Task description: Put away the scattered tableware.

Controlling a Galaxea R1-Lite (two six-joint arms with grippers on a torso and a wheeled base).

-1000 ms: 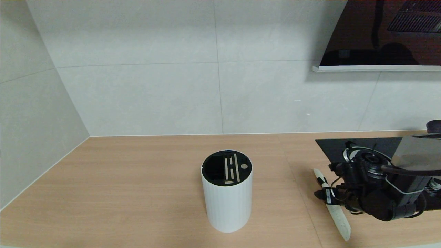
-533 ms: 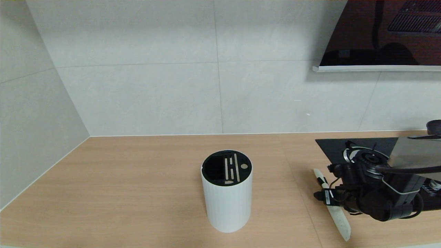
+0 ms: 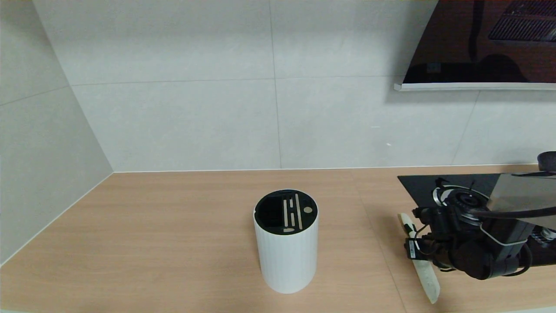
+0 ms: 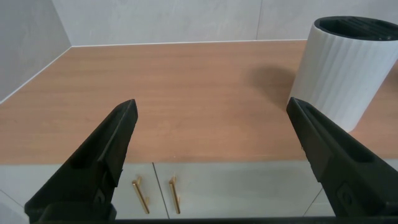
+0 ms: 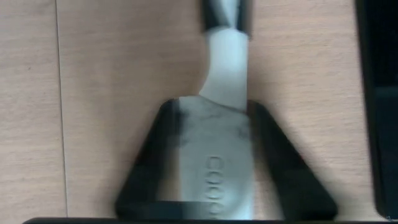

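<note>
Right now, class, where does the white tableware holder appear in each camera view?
Head view: the white holder stands centrally, left of the right gripper.
Left wrist view: the white holder stands beyond the open left gripper.
Right wrist view: the knife in the right gripper.
Shared landmark: the wooden countertop.

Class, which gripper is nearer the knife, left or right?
Right. The right gripper clasps the knife; the left gripper hangs open at the counter's front edge, short of the holder.

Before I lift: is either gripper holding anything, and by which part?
Right gripper clamps the white knife where its wide section begins; left gripper is open, empty.
</note>
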